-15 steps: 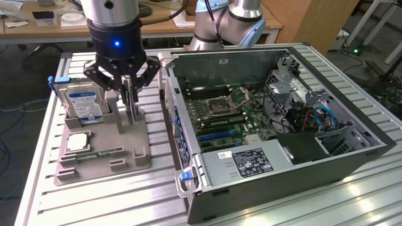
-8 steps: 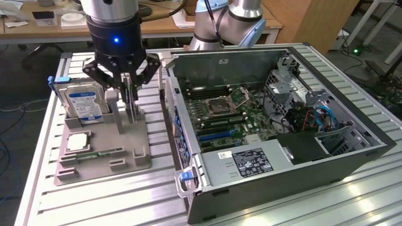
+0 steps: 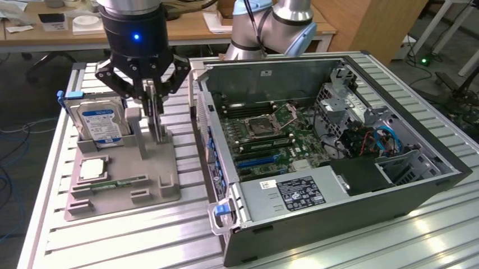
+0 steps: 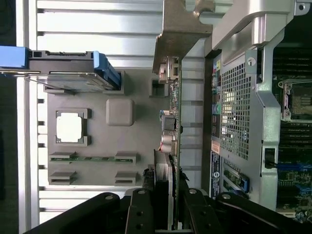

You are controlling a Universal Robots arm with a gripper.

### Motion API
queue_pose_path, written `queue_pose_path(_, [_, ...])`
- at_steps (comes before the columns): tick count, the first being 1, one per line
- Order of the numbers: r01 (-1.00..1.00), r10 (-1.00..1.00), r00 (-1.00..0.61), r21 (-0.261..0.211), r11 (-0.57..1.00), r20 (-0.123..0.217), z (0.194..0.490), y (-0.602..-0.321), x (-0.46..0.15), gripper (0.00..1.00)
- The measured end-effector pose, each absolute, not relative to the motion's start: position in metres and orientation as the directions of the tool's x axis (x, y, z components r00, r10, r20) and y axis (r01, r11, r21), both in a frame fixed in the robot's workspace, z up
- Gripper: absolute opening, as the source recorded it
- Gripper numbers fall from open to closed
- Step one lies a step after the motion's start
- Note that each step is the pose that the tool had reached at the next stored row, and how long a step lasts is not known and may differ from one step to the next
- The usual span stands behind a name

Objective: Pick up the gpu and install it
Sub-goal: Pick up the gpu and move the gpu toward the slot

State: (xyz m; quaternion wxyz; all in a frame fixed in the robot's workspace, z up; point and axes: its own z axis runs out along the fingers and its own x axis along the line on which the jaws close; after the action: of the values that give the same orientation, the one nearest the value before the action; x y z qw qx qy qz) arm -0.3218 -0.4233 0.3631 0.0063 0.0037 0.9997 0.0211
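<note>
- Plainly, the hand (image 3: 152,103) hangs in the upper left of the exterior view, its two fingers pressed against opposite faces of the gpu (image 3: 157,126). It is pinching the card, not standing spread.
- The gpu stands upright on its long edge at the grey holder tray (image 3: 150,188). That, I'd judge, is why the hand comes at it from straight above, since a thin board offers only its flat faces to squeeze.
- In the wrist view the gpu (image 4: 174,126) shows edge-on, its cooler end between the fingers (image 4: 139,217). The silver bracket (image 4: 180,29) sits at the far end, clear of the grip.
- Whether the card's lower edge sits in the tray's slot or just above it, I cannot tell.
- Just beside it, toward the exterior view's left, the hard drive (image 3: 101,123) stands in its own cradle. The processor chip (image 3: 91,168) lies flat and the memory stick (image 3: 112,184) stands on edge lower down, each kept apart in its own pocket.
- The open computer case (image 3: 337,230) takes up the exterior view's right, lying on its side on the ribbed surface (image 3: 134,238). Its motherboard (image 3: 262,134) faces up, so the slots can be reached from overhead.
</note>
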Motion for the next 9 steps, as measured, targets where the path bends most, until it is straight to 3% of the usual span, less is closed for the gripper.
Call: queue_pose_path(9, [0.007,0.008,-1.000,0.043,0.999,-0.012,0.377,-0.424,-0.322,0.28])
